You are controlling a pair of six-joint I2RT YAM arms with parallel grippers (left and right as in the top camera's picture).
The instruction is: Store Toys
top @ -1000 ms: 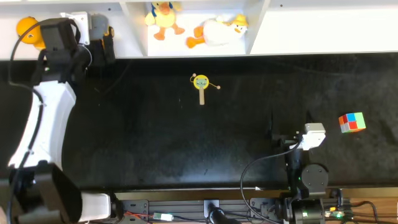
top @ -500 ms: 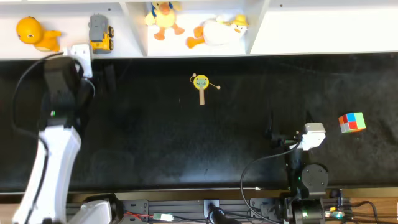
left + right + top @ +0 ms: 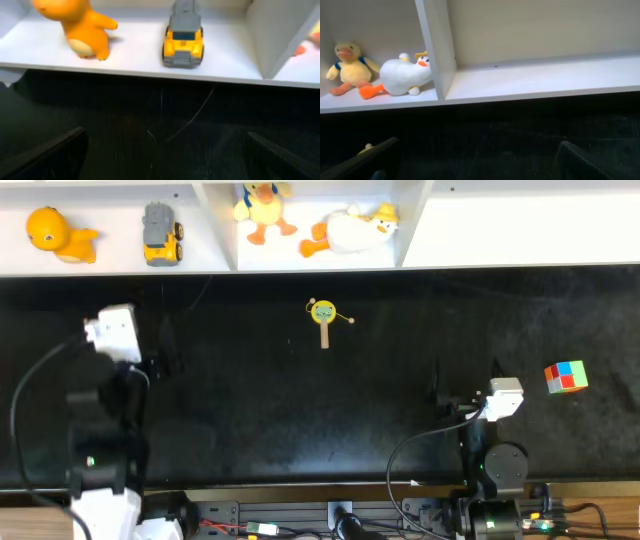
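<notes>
A yellow and grey toy truck (image 3: 160, 232) (image 3: 183, 36) stands in the left compartment of the white shelf (image 3: 320, 258), beside an orange toy dinosaur. My left gripper (image 3: 165, 350) (image 3: 162, 157) hangs open and empty over the black mat, a short way in front of that compartment. A yellow plush duck (image 3: 262, 205) (image 3: 346, 62) and a white plush goose (image 3: 350, 230) (image 3: 402, 76) lie in the middle compartment. On the mat are a yellow rattle on a stick (image 3: 323, 317) and a colour cube (image 3: 565, 376). My right gripper (image 3: 466, 385) (image 3: 480, 165) rests open near its base.
The shelf's right compartment (image 3: 545, 75) holds nothing. White dividers (image 3: 435, 50) separate the compartments. The black mat (image 3: 300, 410) covers the table, with open room in the middle. Cables and arm bases run along the front edge.
My left arm has drawn back from the shelf toward its base, leaving the toy truck standing in the left compartment. The right arm has not moved.
</notes>
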